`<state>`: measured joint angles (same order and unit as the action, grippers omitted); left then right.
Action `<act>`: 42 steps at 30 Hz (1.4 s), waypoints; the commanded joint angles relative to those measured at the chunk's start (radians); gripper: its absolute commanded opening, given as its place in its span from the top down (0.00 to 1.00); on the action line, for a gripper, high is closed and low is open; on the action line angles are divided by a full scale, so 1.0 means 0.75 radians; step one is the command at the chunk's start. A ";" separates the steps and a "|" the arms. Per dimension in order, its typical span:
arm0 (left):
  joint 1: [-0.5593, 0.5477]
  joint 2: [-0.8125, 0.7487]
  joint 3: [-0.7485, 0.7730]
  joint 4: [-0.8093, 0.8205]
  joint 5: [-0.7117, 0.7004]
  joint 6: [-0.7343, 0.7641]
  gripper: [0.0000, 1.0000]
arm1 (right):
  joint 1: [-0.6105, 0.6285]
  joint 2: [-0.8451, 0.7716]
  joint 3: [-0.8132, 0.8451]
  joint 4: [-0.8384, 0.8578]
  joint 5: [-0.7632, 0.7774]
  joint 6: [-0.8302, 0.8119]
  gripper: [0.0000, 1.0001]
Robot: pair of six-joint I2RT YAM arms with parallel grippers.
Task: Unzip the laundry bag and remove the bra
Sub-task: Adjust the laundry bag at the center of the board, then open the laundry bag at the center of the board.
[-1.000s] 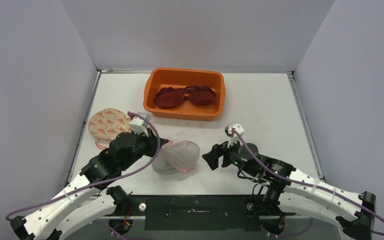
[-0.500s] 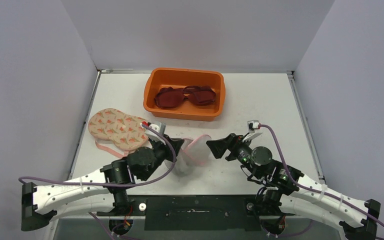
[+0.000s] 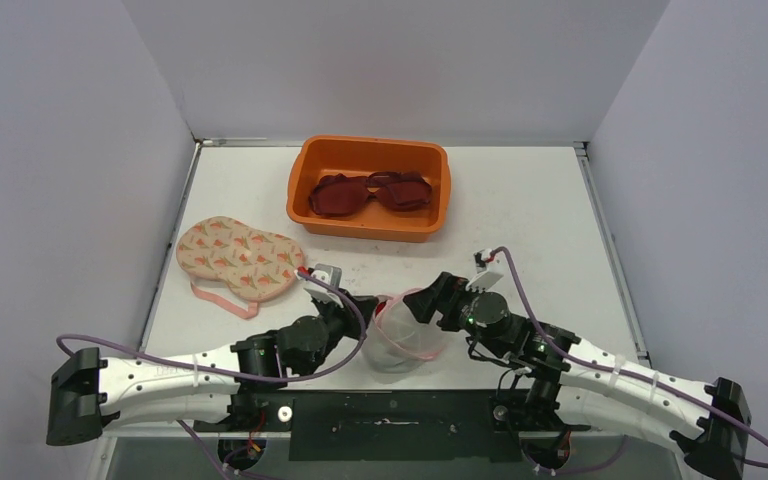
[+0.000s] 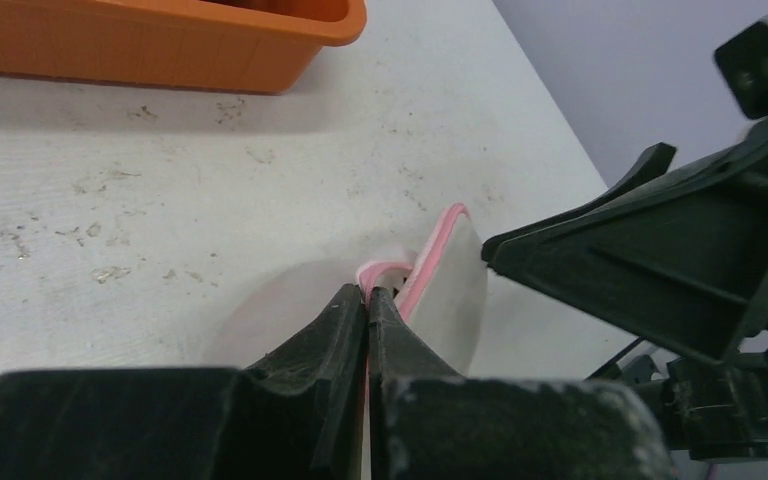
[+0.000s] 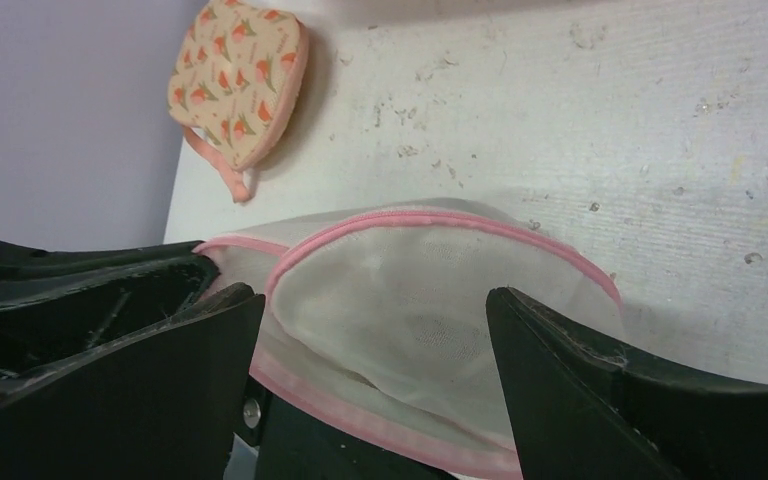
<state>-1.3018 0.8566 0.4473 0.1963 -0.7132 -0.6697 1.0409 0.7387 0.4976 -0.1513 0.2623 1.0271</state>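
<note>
Now — left gripper [image 4: 368, 296] pinched shut on the pink rim of the laundry bag [image 3: 400, 340], near the table's front edge. Right gripper [image 5: 372, 300] gapes wide astride it, gripping nothing. Patterned bra [image 3: 238, 258] lies well left. We judge the next move is for the right jaws to take the opposite rim — then check inside.

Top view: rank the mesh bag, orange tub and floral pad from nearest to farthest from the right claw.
1. mesh bag, front centre, right at the right claw.
2. orange tub, back centre.
3. floral pad, left side.

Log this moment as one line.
left claw: shut on pink edge of mesh bag | right claw: open, close to bag | bag contents: unclear
</note>
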 commanded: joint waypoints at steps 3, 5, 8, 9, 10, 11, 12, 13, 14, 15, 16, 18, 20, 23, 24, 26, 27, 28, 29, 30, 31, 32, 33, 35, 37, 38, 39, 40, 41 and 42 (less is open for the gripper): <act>-0.013 0.067 0.017 0.241 0.061 -0.028 1.00 | 0.025 0.137 0.141 -0.027 -0.013 -0.048 0.16; -0.025 0.099 0.028 0.256 0.063 -0.016 1.00 | 0.028 0.157 0.164 -0.044 -0.014 -0.042 0.16; -0.037 0.121 0.039 0.273 0.058 0.003 1.00 | 0.026 0.178 0.189 -0.066 -0.020 -0.024 0.17; -0.040 0.126 0.042 0.276 0.056 0.007 1.00 | 0.026 0.186 0.198 -0.073 -0.020 -0.028 0.18; -0.043 0.126 0.044 0.278 0.052 0.014 1.00 | 0.026 0.196 0.208 -0.087 -0.019 -0.028 0.19; -0.044 0.127 0.046 0.281 0.050 0.017 1.00 | 0.025 0.210 0.218 -0.102 -0.019 -0.027 0.20; -0.044 0.126 0.046 0.284 0.046 0.020 1.00 | 0.026 0.230 0.229 -0.120 -0.019 -0.031 0.21; -0.045 0.124 0.047 0.283 0.044 0.023 1.00 | 0.025 0.248 0.240 -0.141 -0.009 -0.034 0.21; -0.046 0.121 0.048 0.282 0.043 0.024 1.00 | 0.026 0.261 0.244 -0.153 -0.006 -0.036 0.22; -0.047 0.119 0.049 0.282 0.043 0.026 1.00 | 0.027 0.275 0.245 -0.162 -0.003 -0.036 0.23; -0.048 0.114 0.049 0.281 0.040 0.029 1.00 | 0.027 0.286 0.240 -0.166 0.002 -0.036 0.23; -0.052 0.096 0.048 0.280 0.036 0.040 1.00 | 0.026 0.304 0.229 -0.163 0.010 -0.036 0.31; -0.054 0.081 0.047 0.266 0.026 0.045 1.00 | 0.026 0.306 0.231 -0.163 0.009 -0.041 0.41; -0.056 0.041 0.035 0.246 -0.006 0.052 1.00 | 0.027 0.290 0.246 -0.201 0.020 -0.053 0.57; -0.056 0.025 0.031 0.238 -0.022 0.053 1.00 | 0.028 0.276 0.249 -0.219 0.026 -0.059 0.66; -0.055 -0.011 0.023 0.218 -0.053 0.061 1.00 | 0.028 0.239 0.256 -0.269 0.045 -0.069 0.74; -0.055 -0.032 0.017 0.197 -0.072 0.064 1.00 | 0.028 0.220 0.260 -0.297 0.053 -0.079 0.79; -0.055 -0.057 0.014 0.183 -0.096 0.064 1.00 | 0.028 0.197 0.264 -0.319 0.062 -0.093 0.84; -0.054 -0.081 0.009 0.159 -0.123 0.068 1.00 | 0.028 0.176 0.269 -0.344 0.070 -0.114 0.90; -0.054 -0.106 0.003 0.144 -0.151 0.073 1.00 | 0.028 0.153 0.280 -0.375 0.089 -0.130 0.94; -0.052 -0.135 -0.006 0.131 -0.181 0.076 1.00 | 0.028 0.130 0.287 -0.389 0.106 -0.163 0.95; -0.050 -0.159 -0.013 0.126 -0.204 0.081 1.00 | 0.026 0.113 0.299 -0.402 0.115 -0.201 0.95; -0.047 -0.185 -0.021 0.128 -0.222 0.097 1.00 | 0.024 0.105 0.320 -0.431 0.142 -0.224 0.95; -0.041 -0.223 -0.026 0.127 -0.247 0.123 1.00 | 0.023 0.098 0.370 -0.448 0.155 -0.297 0.95; -0.035 -0.251 -0.022 0.126 -0.266 0.149 1.00 | 0.023 0.088 0.416 -0.441 0.159 -0.369 0.95; -0.031 -0.269 -0.020 0.124 -0.278 0.158 1.00 | 0.023 0.077 0.429 -0.423 0.157 -0.426 0.95; -0.025 -0.283 -0.021 0.120 -0.288 0.164 1.00 | 0.023 0.061 0.436 -0.397 0.145 -0.478 0.95; -0.016 -0.294 -0.026 0.115 -0.297 0.161 1.00 | 0.023 0.037 0.426 -0.344 0.111 -0.564 0.95; -0.005 -0.306 -0.033 0.103 -0.301 0.151 1.00 | 0.023 -0.006 0.404 -0.285 0.052 -0.650 0.95; 0.013 -0.318 -0.041 0.090 -0.303 0.131 1.00 | 0.023 -0.040 0.373 -0.238 0.024 -0.708 0.95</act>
<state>-1.3220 0.6567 0.4194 0.2573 -0.8917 -0.5785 1.0554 0.7937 0.7799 -0.4484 0.3302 0.7322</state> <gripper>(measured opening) 0.013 0.059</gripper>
